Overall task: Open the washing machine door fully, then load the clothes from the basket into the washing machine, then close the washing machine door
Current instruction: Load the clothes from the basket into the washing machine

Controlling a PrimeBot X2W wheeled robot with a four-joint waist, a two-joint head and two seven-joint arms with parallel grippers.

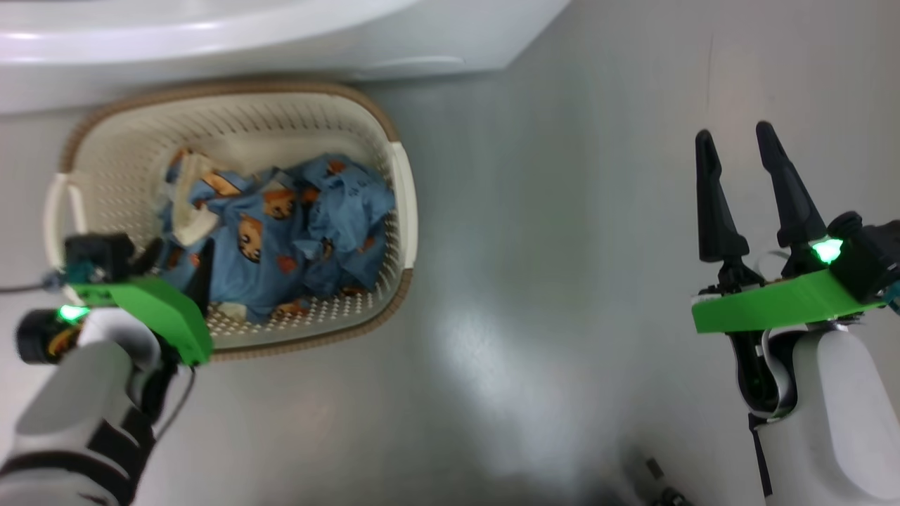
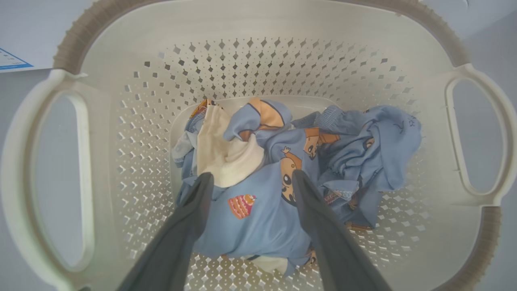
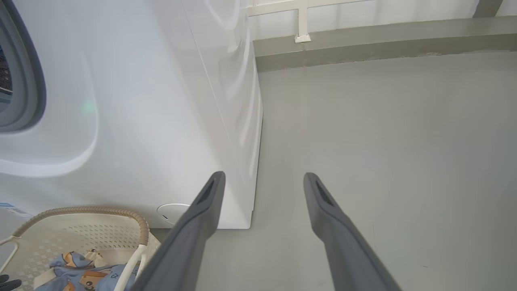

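The cream perforated basket [image 1: 404, 204] stands on the floor against the foot of the white washing machine [image 1: 211, 42]. Crumpled light blue clothes [image 1: 295, 232] with orange cartoon figures lie in it. My left gripper [image 1: 179, 263] hangs over the basket's near left side, open. In the left wrist view its fingers [image 2: 202, 190] are well above the clothes [image 2: 363, 149], over the basket [image 2: 258, 60], gripping nothing. My right gripper [image 1: 735, 137] is open and empty over bare floor far to the right. The right wrist view shows that gripper [image 3: 262, 176], the washing machine [image 3: 141, 121] and its grey rubber ring [image 3: 30, 81]. The washing machine door is out of view.
Grey floor [image 1: 562, 281] stretches right of the basket. A grey ledge [image 3: 383, 40] runs along the wall behind the machine. A round white cap [image 3: 171, 210] sits low on the machine's front. A blue label [image 2: 10, 60] shows beyond the basket rim.
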